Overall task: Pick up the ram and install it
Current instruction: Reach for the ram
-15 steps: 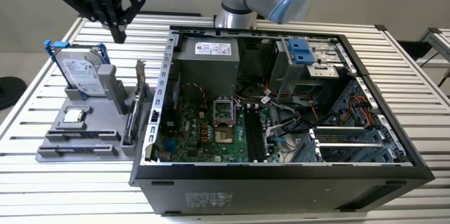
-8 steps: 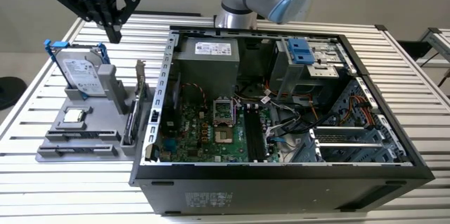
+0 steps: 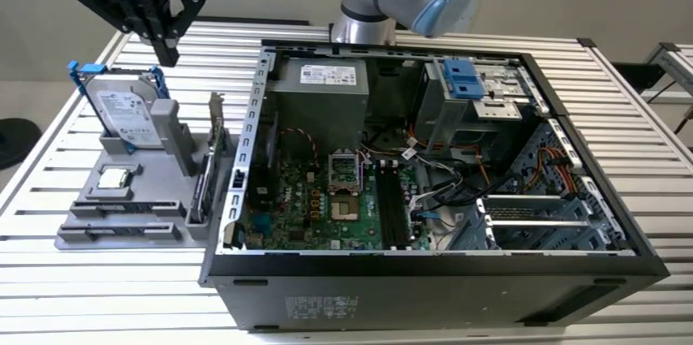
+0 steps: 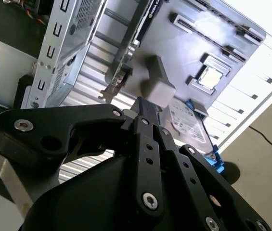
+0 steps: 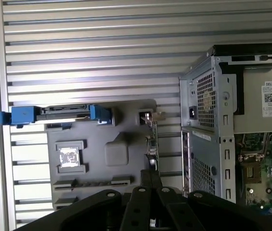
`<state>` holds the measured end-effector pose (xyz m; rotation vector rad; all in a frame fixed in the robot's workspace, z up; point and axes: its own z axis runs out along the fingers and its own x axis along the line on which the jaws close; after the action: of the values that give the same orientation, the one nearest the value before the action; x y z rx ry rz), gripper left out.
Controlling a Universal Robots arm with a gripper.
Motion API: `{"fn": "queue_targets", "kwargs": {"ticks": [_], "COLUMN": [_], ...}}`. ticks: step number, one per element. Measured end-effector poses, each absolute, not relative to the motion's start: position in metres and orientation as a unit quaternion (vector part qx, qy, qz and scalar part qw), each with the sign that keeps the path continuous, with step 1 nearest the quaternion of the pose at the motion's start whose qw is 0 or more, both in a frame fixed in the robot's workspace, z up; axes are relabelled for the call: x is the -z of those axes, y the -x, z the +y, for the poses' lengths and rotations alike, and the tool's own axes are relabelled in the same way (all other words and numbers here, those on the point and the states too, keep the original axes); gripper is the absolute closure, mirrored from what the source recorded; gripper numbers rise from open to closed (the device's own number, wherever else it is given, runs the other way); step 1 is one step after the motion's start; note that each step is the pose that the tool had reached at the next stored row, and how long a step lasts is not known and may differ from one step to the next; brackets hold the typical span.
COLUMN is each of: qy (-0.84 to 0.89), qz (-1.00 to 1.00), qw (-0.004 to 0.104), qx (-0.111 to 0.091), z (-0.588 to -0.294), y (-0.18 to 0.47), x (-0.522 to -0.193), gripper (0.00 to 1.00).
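Closed and empty, my gripper (image 3: 168, 53) hangs above the hard drive (image 3: 125, 118); ram (image 5: 93, 183) seems light, brittle: pinch its flat faces.

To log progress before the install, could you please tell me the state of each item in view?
claw: shut, empty
hard drive: upright in holder
expansion card: upright in holder
CPU chip: lying flat in holder
ram: apparently on edge in holder, ungripped
computer case: side open

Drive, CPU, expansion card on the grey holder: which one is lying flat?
The CPU chip: it lies flat in the holder. The hard drive in its blue caddy and the expansion card both stand on edge.
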<state>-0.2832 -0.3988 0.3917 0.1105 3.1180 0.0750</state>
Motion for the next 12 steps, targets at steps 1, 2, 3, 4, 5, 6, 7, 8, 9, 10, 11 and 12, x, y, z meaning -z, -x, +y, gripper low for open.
{"fn": "queue_targets", "kwargs": {"ticks": [1, 2, 3, 4, 5, 6, 7, 8, 9, 10, 11, 12], "qy": [-0.035, -0.035, -0.035, -0.035, -0.035, -0.035, -0.035, -0.035, -0.035, -0.035, -0.035, -0.035], "qz": [0.999, 0.999, 0.999, 0.999, 0.999, 0.999, 0.999, 0.999, 0.999, 0.999, 0.999, 0.999], "qw": [0.010, 0.010, 0.010, 0.010, 0.010, 0.010, 0.010, 0.010, 0.010, 0.010, 0.010, 0.010], "qx": [-0.024, -0.024, -0.024, -0.024, -0.024, -0.024, -0.024, -0.024, -0.024, -0.024, -0.024, -0.024], "z": [-0.399, -0.399, -0.399, -0.399, -0.399, -0.399, -0.399, -0.399, -0.399, -0.399, -0.399, -0.399], "y": [0.284, 0.286, 0.287, 0.288, 0.289, 0.291, 0.292, 0.293, 0.294, 0.295, 0.296, 0.297], "x": [-0.392, -0.392, -0.392, -0.392, -0.392, -0.392, -0.392, -0.392, -0.392, -0.392, -0.392, -0.392], "gripper": [1.00, 1.00, 1.00, 1.00, 1.00, 1.00, 1.00, 1.00, 1.00, 1.00, 1.00, 1.00]}}
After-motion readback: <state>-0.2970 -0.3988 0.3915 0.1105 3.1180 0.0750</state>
